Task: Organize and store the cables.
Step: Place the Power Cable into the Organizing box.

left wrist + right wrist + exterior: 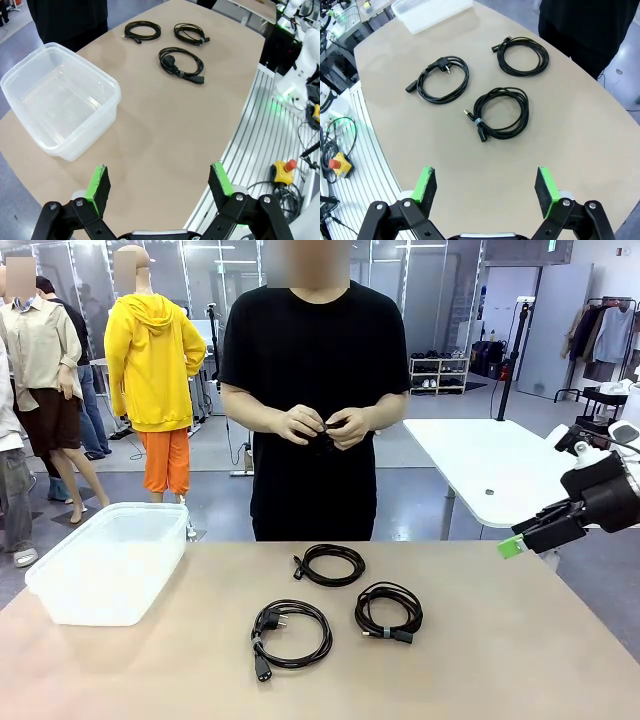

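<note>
Pre-pick. My left fingers (97, 182) and right fingers (426, 182) stand wide open, empty. Three coiled cables (481, 122) lie mid-desk (480, 660), well apart from the clear plastic bin (100, 590). Next, I judge: straddle one coil's strands, close.

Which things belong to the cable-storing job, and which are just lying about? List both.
Job:
- far coiled cable
- left coiled cable, with the large plug
- right coiled cable
- clear plastic bin, probably the store

Lying about:
- white table behind
- yellow emergency-stop box, off the table
</note>
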`<state>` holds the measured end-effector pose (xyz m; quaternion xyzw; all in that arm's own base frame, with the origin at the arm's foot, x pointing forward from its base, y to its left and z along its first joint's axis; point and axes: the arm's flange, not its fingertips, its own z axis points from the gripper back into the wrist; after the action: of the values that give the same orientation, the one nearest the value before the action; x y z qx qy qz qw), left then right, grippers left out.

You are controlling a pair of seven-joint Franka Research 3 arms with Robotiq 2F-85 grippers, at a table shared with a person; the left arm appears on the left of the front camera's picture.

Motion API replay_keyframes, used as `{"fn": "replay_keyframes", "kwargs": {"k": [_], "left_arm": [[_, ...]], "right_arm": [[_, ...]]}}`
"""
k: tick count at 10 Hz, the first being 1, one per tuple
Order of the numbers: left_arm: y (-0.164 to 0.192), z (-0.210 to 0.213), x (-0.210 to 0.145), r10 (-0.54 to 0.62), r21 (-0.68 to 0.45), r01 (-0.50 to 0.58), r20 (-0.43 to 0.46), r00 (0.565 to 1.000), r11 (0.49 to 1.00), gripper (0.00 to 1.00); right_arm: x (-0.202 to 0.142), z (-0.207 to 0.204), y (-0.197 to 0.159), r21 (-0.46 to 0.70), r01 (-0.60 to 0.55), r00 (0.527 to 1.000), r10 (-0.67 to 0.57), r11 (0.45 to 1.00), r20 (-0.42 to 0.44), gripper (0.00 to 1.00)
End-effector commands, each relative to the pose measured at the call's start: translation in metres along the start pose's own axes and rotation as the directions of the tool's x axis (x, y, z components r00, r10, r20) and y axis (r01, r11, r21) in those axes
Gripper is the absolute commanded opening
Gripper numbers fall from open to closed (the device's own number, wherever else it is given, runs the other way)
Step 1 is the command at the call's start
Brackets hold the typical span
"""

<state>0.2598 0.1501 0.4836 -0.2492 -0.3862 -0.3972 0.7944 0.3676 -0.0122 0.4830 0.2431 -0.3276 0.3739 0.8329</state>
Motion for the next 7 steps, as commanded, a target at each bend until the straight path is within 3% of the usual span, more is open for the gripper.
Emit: {"fn": "replay_keyframes", "kwargs": {"k": [1, 4, 5, 7], "left_arm": [[0.002, 0.002, 0.0, -0.016, -0.012, 0.016, 0.017, 1.0, 1.0, 1.0], [0.002, 0.002, 0.0, -0.016, -0.012, 0.016, 0.017, 1.0, 1.0, 1.0], [0.002, 0.002, 0.0, -0.016, -0.012, 0.016, 0.017, 1.0, 1.0, 1.0], [0.002, 0.002, 0.0, -0.016, -0.012, 0.016, 0.017, 1.0, 1.0, 1.0]], "right_arm": [[-0.014, 0.016, -0.009, 0.036, -0.073, 0.996, 0.071, 0.997, 0.058, 1.0], [-0.101, 0.069, -0.042, -0.009, -0.235, 0.957, 0.233, 0.972, 0.174, 1.0], [-0.119, 0.078, -0.045, 0.013, -0.258, 0.937, 0.246, 0.966, 0.249, 1.0], [-0.139, 0.079, -0.049, -0.028, -0.313, 0.906, 0.307, 0.949, 0.291, 1.0]]}}
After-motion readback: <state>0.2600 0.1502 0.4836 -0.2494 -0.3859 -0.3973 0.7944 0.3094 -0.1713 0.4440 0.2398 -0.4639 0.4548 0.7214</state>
